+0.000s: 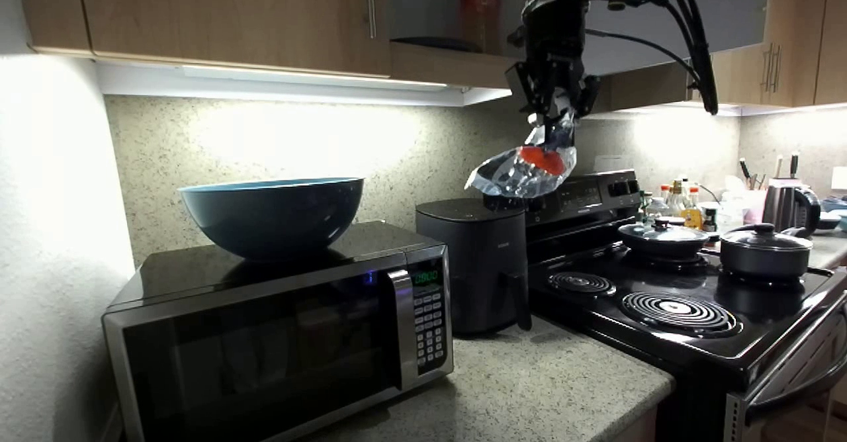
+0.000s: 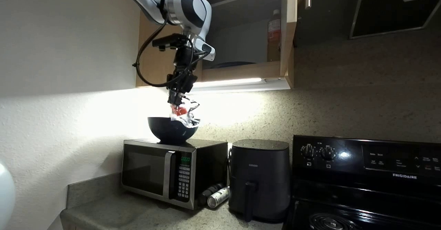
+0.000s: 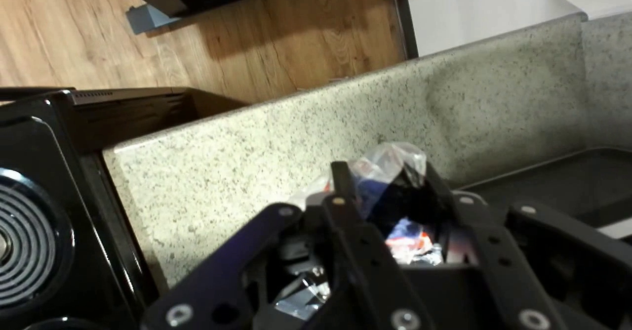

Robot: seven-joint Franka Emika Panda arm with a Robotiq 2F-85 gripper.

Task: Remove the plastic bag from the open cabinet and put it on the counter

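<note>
The clear plastic bag with a red-orange patch hangs in the air in both exterior views point(image 1: 519, 176) point(image 2: 185, 117). My gripper point(image 1: 554, 114) points down with its fingers around the bag's top; it also shows in an exterior view point(image 2: 176, 100). In the wrist view, the bag point(image 3: 395, 158), with blue and red print, is between the fingers point(image 3: 385, 179), which stand somewhat apart. The open cabinet point(image 2: 237, 71) is behind and above the bag. The speckled counter point(image 3: 237, 144) lies below; it also shows in an exterior view point(image 1: 529, 379).
A dark bowl point(image 1: 274, 220) stands on the microwave point(image 1: 265, 343). A black air fryer point(image 1: 473, 270) stands beside it, then the stove point(image 1: 615, 323) with pans. A can point(image 2: 218, 197) lies by the microwave. The cabinet door point(image 2: 291, 27) stands open. A red bottle point(image 2: 274, 33) is inside.
</note>
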